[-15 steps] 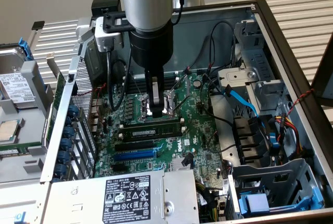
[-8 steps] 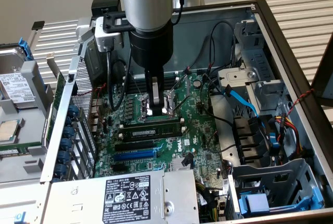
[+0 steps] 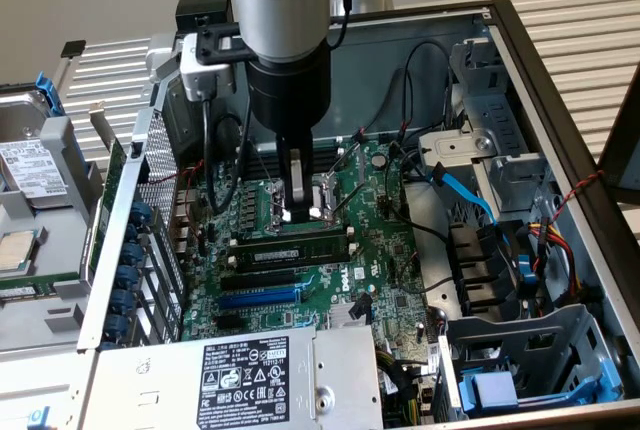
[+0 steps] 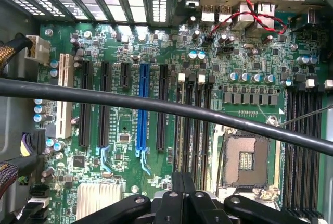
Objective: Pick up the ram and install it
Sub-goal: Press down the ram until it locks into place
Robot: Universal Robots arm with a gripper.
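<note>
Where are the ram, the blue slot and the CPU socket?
ram [image 3: 295, 246]: exterior view, middle of its long face.
blue slot [image 4: 142, 107]: wrist view, midway along its length.
CPU socket [image 4: 244, 162]: wrist view, centre of the contact field.

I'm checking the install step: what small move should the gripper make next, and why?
Probably shift over the ram and press down: the gripper is shut, apparently empty, its tip by the CPU socket, while the ram lies apart from it on the motherboard.
</note>
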